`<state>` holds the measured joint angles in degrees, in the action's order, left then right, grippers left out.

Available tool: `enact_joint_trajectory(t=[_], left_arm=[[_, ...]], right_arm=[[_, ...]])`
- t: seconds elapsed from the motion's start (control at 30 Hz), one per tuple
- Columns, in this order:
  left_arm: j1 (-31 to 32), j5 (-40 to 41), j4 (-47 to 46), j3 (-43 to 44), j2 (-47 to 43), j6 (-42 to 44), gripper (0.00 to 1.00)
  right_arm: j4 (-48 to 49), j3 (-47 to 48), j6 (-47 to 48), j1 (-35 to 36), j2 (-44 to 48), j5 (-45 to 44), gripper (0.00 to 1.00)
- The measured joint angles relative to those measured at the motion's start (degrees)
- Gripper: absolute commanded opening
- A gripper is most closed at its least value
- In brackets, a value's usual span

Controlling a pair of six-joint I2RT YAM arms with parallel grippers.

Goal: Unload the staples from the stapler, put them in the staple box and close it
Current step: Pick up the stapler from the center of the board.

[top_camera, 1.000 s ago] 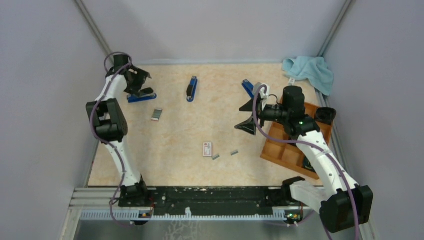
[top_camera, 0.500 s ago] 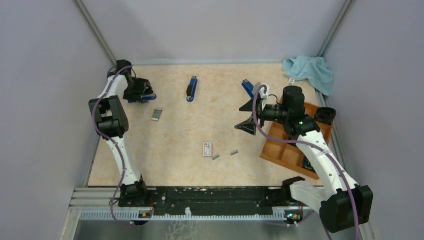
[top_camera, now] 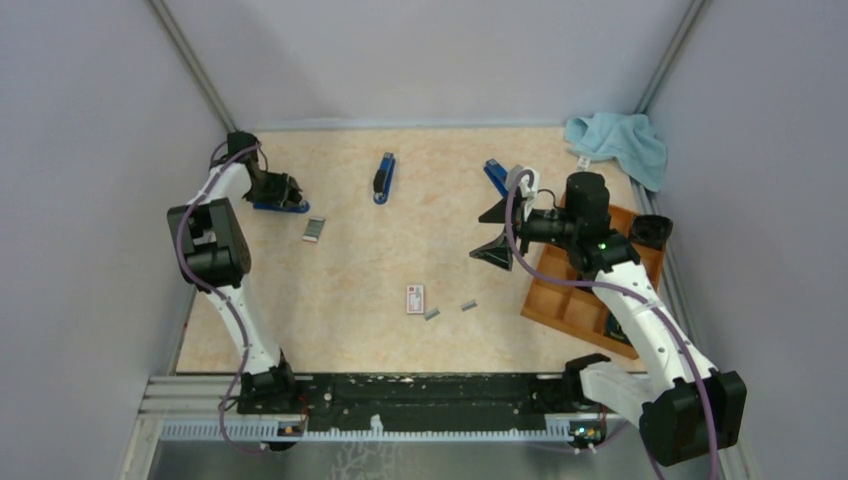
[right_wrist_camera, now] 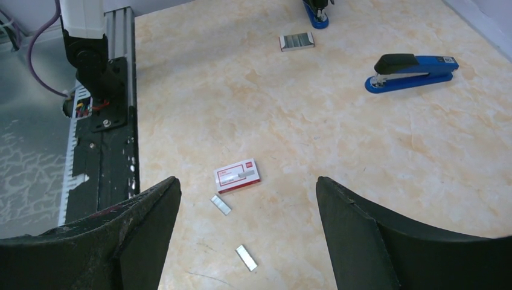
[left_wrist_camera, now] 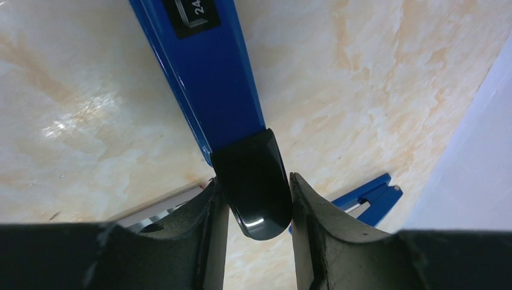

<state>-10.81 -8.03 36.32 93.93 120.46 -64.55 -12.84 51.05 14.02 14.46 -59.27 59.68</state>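
At the far left lies a blue stapler (top_camera: 284, 206) with my left gripper (top_camera: 270, 186) down on it. The left wrist view shows the stapler's blue arm (left_wrist_camera: 208, 78) ending in a black cap (left_wrist_camera: 253, 181); my left gripper (left_wrist_camera: 256, 211) is shut on that cap, a finger against each side. Two short silvery strips of staples (top_camera: 432, 314) (top_camera: 468, 305) lie loose on the table, and the right wrist view shows those staples (right_wrist_camera: 220, 205) (right_wrist_camera: 246, 257) below my right gripper (right_wrist_camera: 246, 184). My right gripper (top_camera: 497, 232) hangs open and empty at mid-right.
Two more blue staplers (top_camera: 384, 177) (top_camera: 495, 175) lie at the back. A white box with a red label (top_camera: 415, 298) sits beside the strips, and a small open box (top_camera: 314, 228) lies near the left stapler. A wooden tray (top_camera: 560, 300) and a blue towel (top_camera: 620, 140) are on the right.
My left gripper dropped onto the left stapler and its jaws came together on the black cap. The right arm has not moved.
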Motion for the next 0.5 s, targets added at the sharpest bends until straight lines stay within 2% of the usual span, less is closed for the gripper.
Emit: enact_joint_trajectory(t=[0.13,0.2,0.5], left_arm=[[-0.5,-1.1,-3.1,-5.4,-4.2,2.0,0.03],[-0.6,-1.8,-4.7,-8.1,-6.8,3.5,0.00],[-0.6,-4.0,-14.1,-16.0,-17.1,13.3,0.00]], right_arm=[[0.1,0.0,-0.1,0.0,0.0,0.2,0.83],[0.3,0.0,-0.1,0.0,0.0,0.4,0.83],[1.7,-0.6,-0.8,0.0,0.1,1.0,0.83]])
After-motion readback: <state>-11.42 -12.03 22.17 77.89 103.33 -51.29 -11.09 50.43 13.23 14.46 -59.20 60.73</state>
